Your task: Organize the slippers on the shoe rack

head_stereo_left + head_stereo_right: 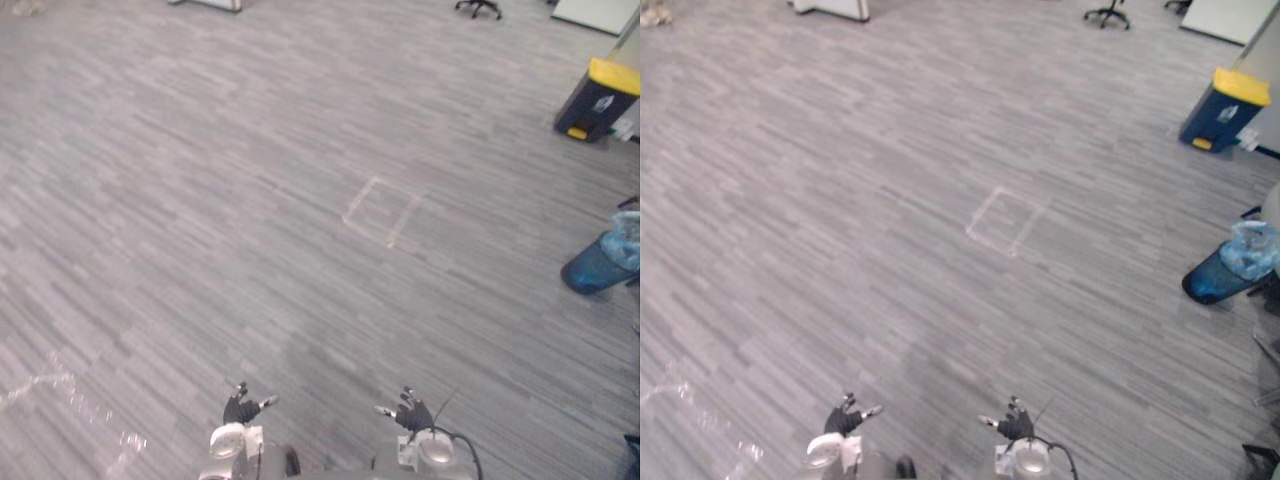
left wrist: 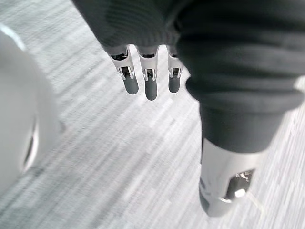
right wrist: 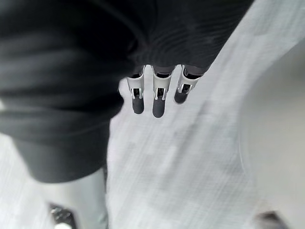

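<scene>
Left hand (image 1: 243,408): at the lowest edge of the head views, over bare floor; its wrist view shows silver dark-tipped fingers (image 2: 150,87) straight, side by side with slim gaps, the thumb (image 2: 223,183) held apart, nothing in the grasp
Right hand (image 1: 412,413): level with the left and well apart from it; its wrist view shows fingers (image 3: 158,102) straight and close together, holding nothing, the thumb cut off at the frame edge
Grey streaked carpet floor (image 1: 200,200): runs from the hands to the far edge
Dark blue bin with yellow lid (image 1: 598,100): far right
Round blue bin with clear plastic liner (image 1: 1230,265): right side, nearer than the yellow-lidded one; whole in the right eye view, clipped in the left eye view
Pale taped square outline (image 1: 382,212): on the floor, mid-scene, well ahead of both hands
Crumpled clear tape strips (image 1: 70,395): on the floor, lower left, hard to make out
Black swivel-chair base (image 1: 478,7): top edge, only the legs show
Slippers and shoe rack: whereabouts cannot be told
</scene>
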